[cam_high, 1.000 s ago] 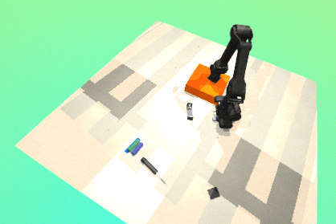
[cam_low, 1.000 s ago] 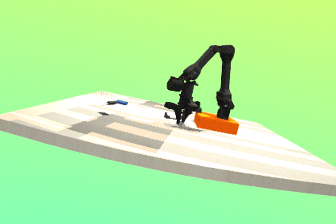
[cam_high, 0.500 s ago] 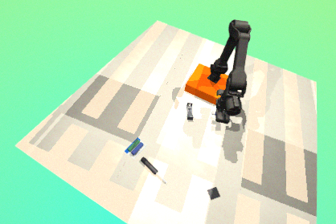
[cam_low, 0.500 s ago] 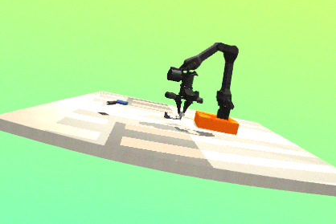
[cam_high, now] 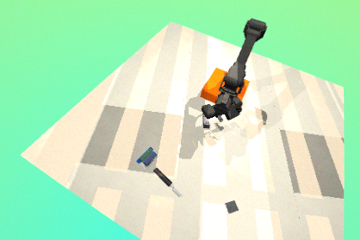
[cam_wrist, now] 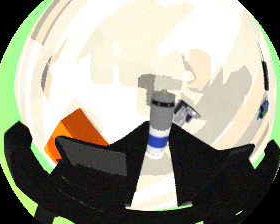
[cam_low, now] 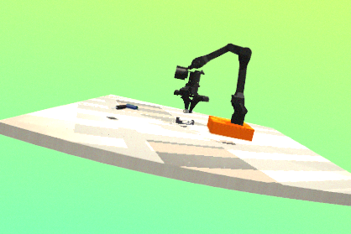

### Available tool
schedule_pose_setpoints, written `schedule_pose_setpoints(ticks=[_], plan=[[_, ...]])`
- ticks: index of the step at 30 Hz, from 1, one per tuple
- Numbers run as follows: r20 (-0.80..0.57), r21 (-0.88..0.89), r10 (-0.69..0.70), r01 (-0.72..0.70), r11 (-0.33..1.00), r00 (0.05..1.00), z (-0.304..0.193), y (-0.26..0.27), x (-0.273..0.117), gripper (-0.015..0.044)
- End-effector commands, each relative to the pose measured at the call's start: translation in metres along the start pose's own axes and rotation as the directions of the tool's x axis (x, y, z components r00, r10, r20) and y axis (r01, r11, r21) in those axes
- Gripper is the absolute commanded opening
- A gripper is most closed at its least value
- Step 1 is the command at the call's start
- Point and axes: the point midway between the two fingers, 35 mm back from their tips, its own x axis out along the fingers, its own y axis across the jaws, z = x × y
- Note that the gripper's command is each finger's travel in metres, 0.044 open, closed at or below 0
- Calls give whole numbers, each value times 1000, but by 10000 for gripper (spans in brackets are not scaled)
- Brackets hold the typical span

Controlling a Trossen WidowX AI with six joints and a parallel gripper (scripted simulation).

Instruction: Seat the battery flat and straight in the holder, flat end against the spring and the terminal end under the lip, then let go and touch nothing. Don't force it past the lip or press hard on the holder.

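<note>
Battery: you have the battery [cam_wrist: 161, 117] above the worktop [cam_high: 138, 224] [cam_low: 126, 138] [cam_wrist: 116, 30], near the middle of the wrist frame and out of the holder.
Hand: your hand [cam_high: 223, 109] [cam_low: 189, 111] [cam_wrist: 159, 125] is clenched on the battery, fingers on both sides of it.
Holder: the holder [cam_high: 206, 121] [cam_low: 185, 121] [cam_wrist: 185, 114] lies just right of the battery in the wrist frame, set at a different angle; in the exterior frame it sits below the fingers.
Angle risk: if you lower before turning the battery into line, an end could catch a wall and twist in your grip.
Lip risk: coming down too far towards the lip could jam the terminal end; forcing it could shove the holder or strain the lip.
Spring risk: if the flat end misses the spring, the battery may sit proud or pop up on release.
Release risk: a finger brushing the holder as you open could unseat it.
In the way: the arm hides part of the holder from the top view; I cannot tell spring end from lip end.
Around: the orange block [cam_high: 213, 83] [cam_low: 231, 131] [cam_wrist: 81, 130] is near; the screwdriver [cam_high: 163, 176] and blue-green piece [cam_high: 147, 156] lie lower left in the top frame, the dark square [cam_high: 232, 206] lower centre, all well apart.
</note>
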Motion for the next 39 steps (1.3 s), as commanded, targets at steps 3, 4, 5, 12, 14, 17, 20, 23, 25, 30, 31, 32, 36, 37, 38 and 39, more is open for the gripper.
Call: schedule_pose_setpoints(ticks=[3,4,5,12,14,17,20,23,25,30,31,32,36,37,38,39], plan=[[8,358,-5,2,934,1000,-27,-25,-9,60],[7,410,-4,1,912,1000,-32,-28,-10,60],[6,449,-3,0,893,1000,-36,-31,-11,60],[7,479,-2,-2,878,1000,-38,-32,-12,60],[15,480,-5,-2,878,1000,-38,-33,-10,60],[50,480,-22,-5,877,999,-37,-33,-3,60],[87,478,-40,-6,878,995,-36,-34,4,60],[123,476,-58,-7,880,991,-35,-35,11,60],[147,474,-70,-8,881,987,-34,-35,15,60],[209,466,-99,-10,885,973,-34,-35,25,60],[221,464,-104,-10,886,970,-34,-35,27,60],[231,462,-109,-10,887,967,-33,-35,28,60],[239,460,-110,-13,888,965,-34,-35,29,60],[239,460,-110,-13,888,965,-34,-35,29,60],[240,460,-110,-13,888,964,-34,-35,29,60],[244,460,-112,-14,888,963,-34,-35,30,60]])
